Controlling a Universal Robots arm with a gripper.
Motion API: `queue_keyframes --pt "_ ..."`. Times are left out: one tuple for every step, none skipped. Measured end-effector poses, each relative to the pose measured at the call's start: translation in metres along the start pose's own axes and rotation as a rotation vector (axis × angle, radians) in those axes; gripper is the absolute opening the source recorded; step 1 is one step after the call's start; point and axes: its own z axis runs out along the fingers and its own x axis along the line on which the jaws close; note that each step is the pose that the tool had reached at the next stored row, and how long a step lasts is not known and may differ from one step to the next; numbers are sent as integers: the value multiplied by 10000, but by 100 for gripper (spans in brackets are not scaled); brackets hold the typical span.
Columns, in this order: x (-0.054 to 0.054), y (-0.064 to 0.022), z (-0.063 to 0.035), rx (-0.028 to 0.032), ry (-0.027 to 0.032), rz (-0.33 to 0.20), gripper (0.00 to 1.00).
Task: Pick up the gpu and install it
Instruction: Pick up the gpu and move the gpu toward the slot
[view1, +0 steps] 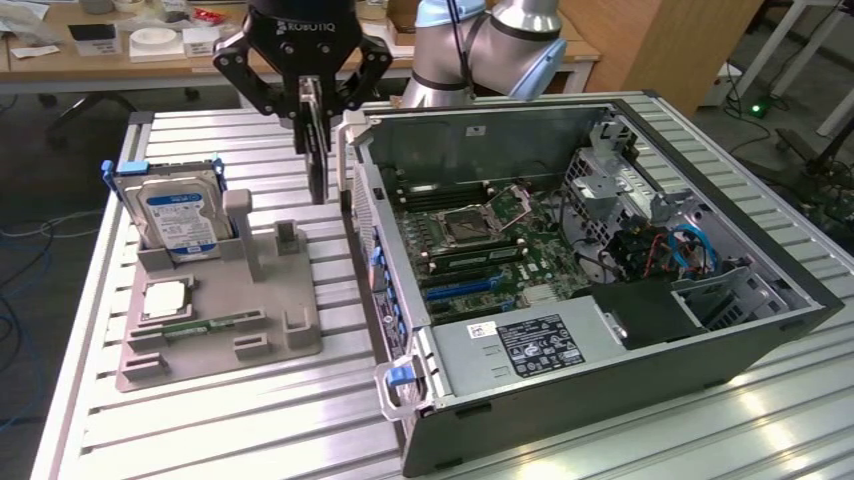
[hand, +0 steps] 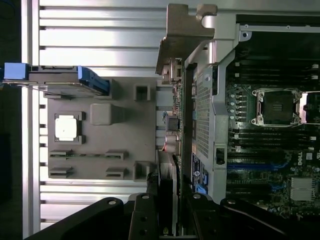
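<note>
You're working over a slatted metal table (view1: 227, 420), and its bars catch bright glare toward the exterior view's lower right. Behind it runs a long wooden desk (view1: 94, 62) littered with papers (view1: 27, 48) and small white boxes (view1: 158, 40). A wooden cabinet (view1: 661, 45) stands at the back, toward the exterior view's right, with white legs (view1: 781, 45) beside it. The floor (view1: 801, 130) is dark. A green light (view1: 758, 107) glows on it, and cables (view1: 34, 232) trail along the exterior view's left.

Hand (view1: 311, 106) pointing straight down — fingers (view1: 350, 88) pinched in, silver arm (view1: 497, 40) angled behind
</note>
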Motion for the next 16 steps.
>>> queue_keyframes --pt "-5 0 1 1 0 -1 27" --pt "-10 0 1 1 1 -1 27" --pt "-14 0 2 0 0 -2 27" --pt "-17 0 2 0 0 -1 27" --pt "-18 -1 2 0 1 -2 27" --pt "-19 -1 1 1 1 -3 27" --pt "-20 -1 1 2 2 -7 27" --pt "-21 -1 2 2 1 -15 27" --pt "-21 -1 2 2 2 -25 27" --pt "-21 -2 2 2 2 -42 27" --pt "-21 -2 2 2 3 -70 27" --pt "-21 -2 2 2 6 -109 27" --pt "-21 -3 2 2 7 -149 27" --pt "-21 -5 1 3 8 -168 27" --pt "-21 -5 2 2 8 -182 27" --pt "-21 -6 2 3 9 -193 27"
